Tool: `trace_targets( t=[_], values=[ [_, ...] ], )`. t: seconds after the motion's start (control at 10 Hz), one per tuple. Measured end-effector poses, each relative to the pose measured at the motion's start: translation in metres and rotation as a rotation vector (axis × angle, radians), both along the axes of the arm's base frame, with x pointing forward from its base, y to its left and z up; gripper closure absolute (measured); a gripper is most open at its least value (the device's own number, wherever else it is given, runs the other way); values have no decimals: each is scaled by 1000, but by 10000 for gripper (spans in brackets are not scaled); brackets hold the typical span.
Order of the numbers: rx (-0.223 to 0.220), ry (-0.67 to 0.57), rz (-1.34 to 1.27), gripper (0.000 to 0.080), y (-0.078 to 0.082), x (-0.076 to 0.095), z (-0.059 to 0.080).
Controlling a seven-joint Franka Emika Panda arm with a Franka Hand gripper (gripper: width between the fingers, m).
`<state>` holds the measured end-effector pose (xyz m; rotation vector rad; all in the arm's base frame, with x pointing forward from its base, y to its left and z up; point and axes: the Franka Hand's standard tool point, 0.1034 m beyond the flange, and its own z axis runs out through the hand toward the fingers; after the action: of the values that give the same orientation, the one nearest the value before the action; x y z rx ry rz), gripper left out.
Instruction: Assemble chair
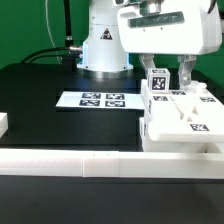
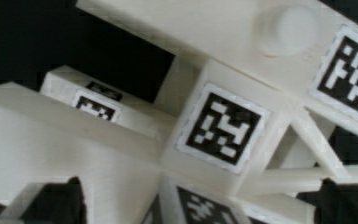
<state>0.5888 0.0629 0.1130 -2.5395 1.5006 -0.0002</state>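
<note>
Chair [image 1: 185, 120] at the exterior view's right, on the black table [image 1: 40, 85], just behind the long white border wall [image 1: 80, 162]. Reads as a cluster of white blocky slabs and bars with marker tags, packed close together; cannot tell which joints are fully seated. Carries one upright post [image 1: 158, 86] on its side toward the exterior view's left, tag facing the camera.

Directly above it, the gripper [image 1: 168, 78], straddling the top of that post. Fingers [image 1: 150, 74] spread wide apart and clamped on nothing: one just beside the post, the other well clear of it toward the exterior view's right. Cannot tell whether the nearer one touches the post.

Points straight down, white body level and turned at an angle to the chair, coming in from above the frame. Robot's base [image 1: 105, 45] behind, at the far side of the table.

In the wrist view, nothing but tagged white parts close below, with the dark fingers apart on either side of one of them.

Marker board [image 1: 100, 100] flat on the table, near the chair toward the exterior view's left.
</note>
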Motion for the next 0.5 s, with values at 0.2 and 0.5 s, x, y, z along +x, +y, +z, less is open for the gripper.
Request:
trace_targets(
  t=[0.2,0.5],
  values=[
    [-16,-26,158,150,0,0,0],
    [-78,-15,567,150,-14,-1,5]
  ],
)
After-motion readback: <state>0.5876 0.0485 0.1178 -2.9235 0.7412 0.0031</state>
